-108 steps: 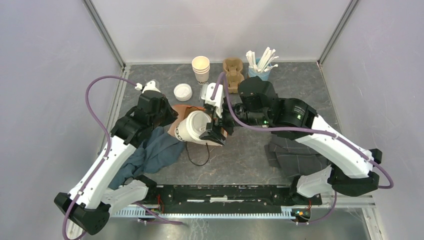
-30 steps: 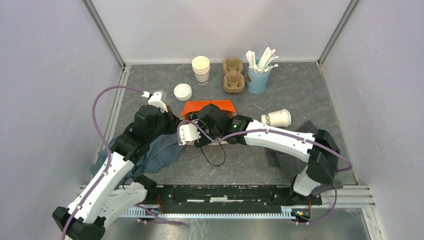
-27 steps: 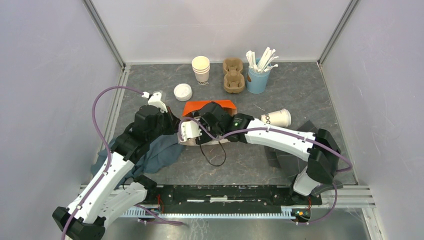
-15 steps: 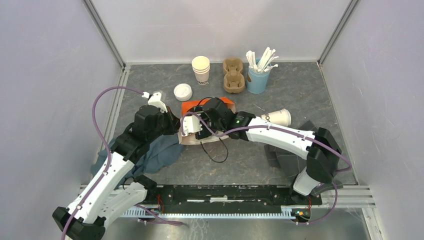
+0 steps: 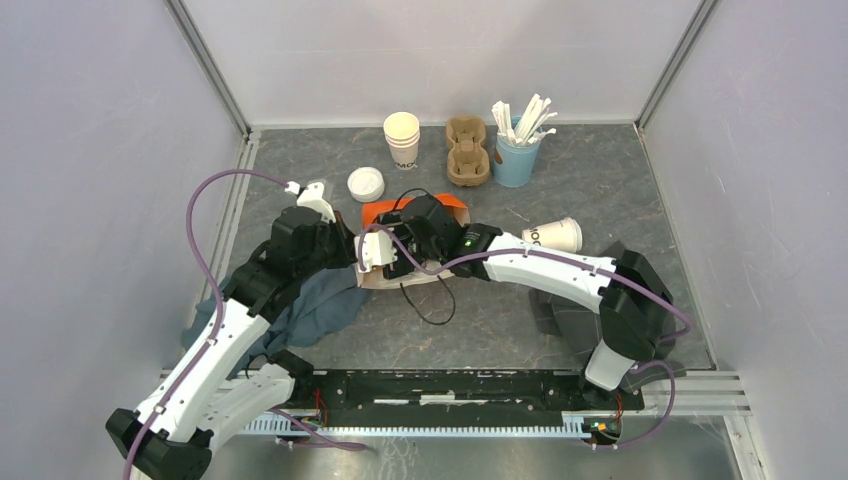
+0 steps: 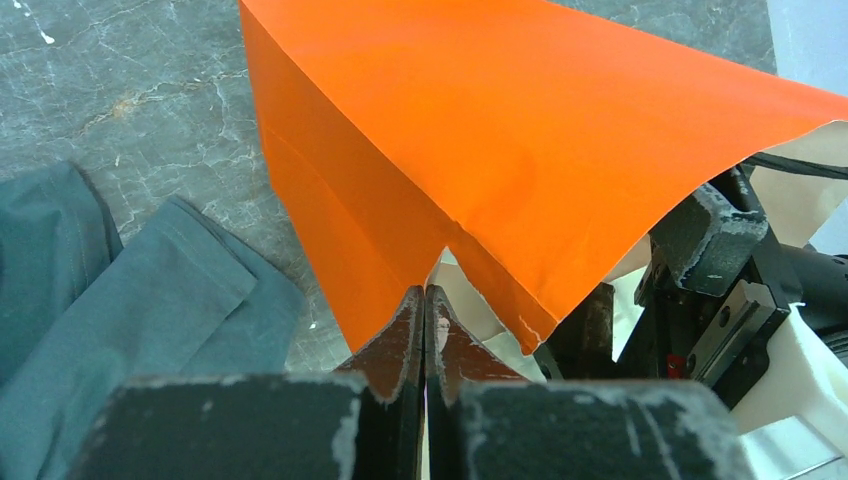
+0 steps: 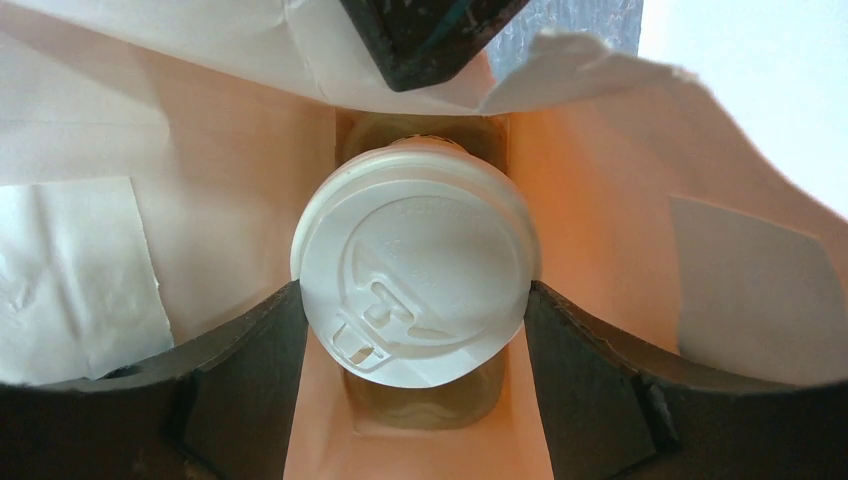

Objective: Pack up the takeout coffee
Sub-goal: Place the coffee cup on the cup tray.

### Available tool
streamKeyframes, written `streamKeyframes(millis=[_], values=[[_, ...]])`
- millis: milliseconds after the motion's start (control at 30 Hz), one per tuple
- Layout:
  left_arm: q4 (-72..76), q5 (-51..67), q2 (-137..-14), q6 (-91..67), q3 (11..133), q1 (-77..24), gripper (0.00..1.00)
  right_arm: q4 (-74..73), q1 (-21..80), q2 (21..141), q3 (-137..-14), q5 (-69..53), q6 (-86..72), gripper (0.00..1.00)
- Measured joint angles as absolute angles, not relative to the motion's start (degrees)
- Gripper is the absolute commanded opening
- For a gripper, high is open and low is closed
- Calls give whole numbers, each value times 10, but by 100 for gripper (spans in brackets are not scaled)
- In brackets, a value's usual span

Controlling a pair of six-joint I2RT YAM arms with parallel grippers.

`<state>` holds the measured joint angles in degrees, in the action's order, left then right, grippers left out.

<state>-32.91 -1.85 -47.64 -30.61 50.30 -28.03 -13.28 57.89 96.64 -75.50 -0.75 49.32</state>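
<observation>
An orange paper bag (image 5: pixel 432 208) stands upright, mouth up. My left gripper (image 5: pixel 349 250) is shut on the bag's orange rim (image 6: pixel 440 215) and holds the mouth open. My right gripper (image 5: pixel 398 262) reaches into the bag. In the right wrist view its fingers (image 7: pixel 250 370) press both sides of a lidded cream cup (image 7: pixel 415 265), lid facing the camera, over a brown recess deep in the bag. A second lidded cup (image 5: pixel 553 235) lies on its side on the table, right of the bag.
At the back stand a stack of lidless cups (image 5: pixel 401 138), loose lids (image 5: pixel 366 184), a brown cup carrier (image 5: pixel 466 150) and a blue cup of stirrers (image 5: pixel 516 150). A blue-grey cloth (image 5: pixel 310 305) lies under the left arm, a dark cloth (image 5: pixel 565 310) under the right.
3.6 s ago my right gripper held the cup outside the bag mouth; now both are inside. Over the last second the right wrist shifted slightly towards the back.
</observation>
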Motion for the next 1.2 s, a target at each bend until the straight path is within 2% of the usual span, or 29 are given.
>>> streamKeyframes(millis=[1200], values=[[-372,-46,-490,-329,535,-281,2,-2,548,968,-679,-43,452,45]])
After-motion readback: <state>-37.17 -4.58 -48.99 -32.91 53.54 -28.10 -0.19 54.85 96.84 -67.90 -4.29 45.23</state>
